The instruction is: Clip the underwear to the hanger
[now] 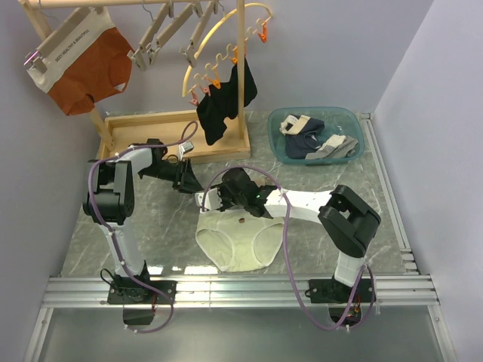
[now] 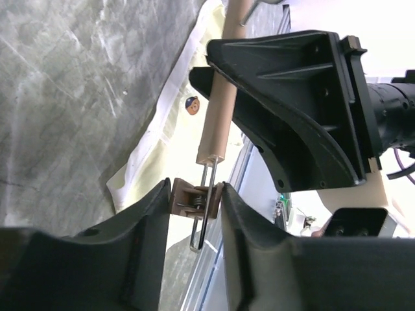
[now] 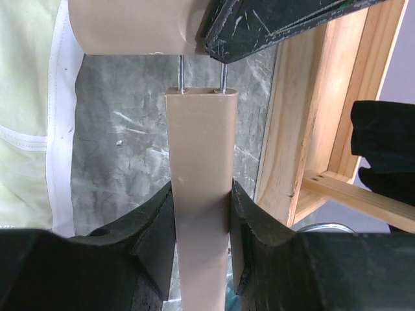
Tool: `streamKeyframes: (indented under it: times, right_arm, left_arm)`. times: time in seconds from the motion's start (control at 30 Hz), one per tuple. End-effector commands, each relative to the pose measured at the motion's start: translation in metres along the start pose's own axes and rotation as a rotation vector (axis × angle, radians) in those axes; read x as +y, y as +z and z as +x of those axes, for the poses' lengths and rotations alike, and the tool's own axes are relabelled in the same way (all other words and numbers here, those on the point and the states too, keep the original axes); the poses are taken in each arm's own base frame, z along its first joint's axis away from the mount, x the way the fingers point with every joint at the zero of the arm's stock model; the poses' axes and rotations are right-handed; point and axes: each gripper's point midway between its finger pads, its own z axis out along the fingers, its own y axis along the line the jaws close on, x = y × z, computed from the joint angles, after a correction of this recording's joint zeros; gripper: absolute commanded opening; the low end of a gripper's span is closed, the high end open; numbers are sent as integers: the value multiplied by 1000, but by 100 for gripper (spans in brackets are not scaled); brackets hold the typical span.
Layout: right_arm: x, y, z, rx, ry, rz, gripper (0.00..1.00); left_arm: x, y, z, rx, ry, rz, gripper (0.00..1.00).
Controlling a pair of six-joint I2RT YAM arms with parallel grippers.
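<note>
At bottom centre of the left wrist view, the left claw [image 2: 196, 191] is narrowed onto a brown clip [image 2: 187, 198] at the end of the hanger [image 2: 217, 110], a finger pressed on each side. The right claw [image 3: 201, 214] is clamped on the hanger's beige bar. The cream underwear [image 1: 238, 240] lies flat on the table [image 1: 151, 226], lower centre of the top view, with its waistband at the hanger

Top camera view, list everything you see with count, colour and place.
underwear: one, pale cream, flat on the table
hanger: one, beige, over the underwear
rack: one, wooden, back left
briefs: one, rust-orange, hung on rack
garment: one, black, pegged to hoop
hoop: one, yellow, on the rack
spare hangers: several, beige, rack rail
basin: one, teal, back right, holding clothes
left gripper: one, black, closed on hanger's clip
right gripper: one, black, closed on hanger
</note>
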Motion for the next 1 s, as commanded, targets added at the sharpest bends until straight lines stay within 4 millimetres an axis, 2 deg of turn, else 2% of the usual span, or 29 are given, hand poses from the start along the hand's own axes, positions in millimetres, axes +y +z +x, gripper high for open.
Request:
streamKeyframes:
  times: [0.0, 0.27, 0.5, 0.53, 0.63, 0.73, 0.97]
  right_arm:
    - [-34, -18, -17, -40, -12, 118, 0]
    - [-28, -17, -17, -44, -16, 99, 0]
    - [-28, -18, -19, -57, -22, 106, 0]
    - [-27, -18, -18, -54, -26, 111, 0]
    - [-30, -19, -16, -43, -59, 152, 0]
    - [-33, -19, -15, -39, -69, 174, 0]
    - [-39, -21, -17, -46, -73, 210, 0]
  left_arm:
    - [-7, -2, -8, -17, 35, 38, 36]
    - [-6, -3, -9, -18, 26, 47, 1]
    - [-4, -2, -8, -7, 40, 51, 1]
    - [-5, -2, -5, 1, 33, 63, 18]
    - [-6, -5, -6, -14, 22, 72, 49]
    - [-7, -7, -7, -25, 14, 68, 54]
    - [-7, -7, -5, -14, -7, 72, 54]
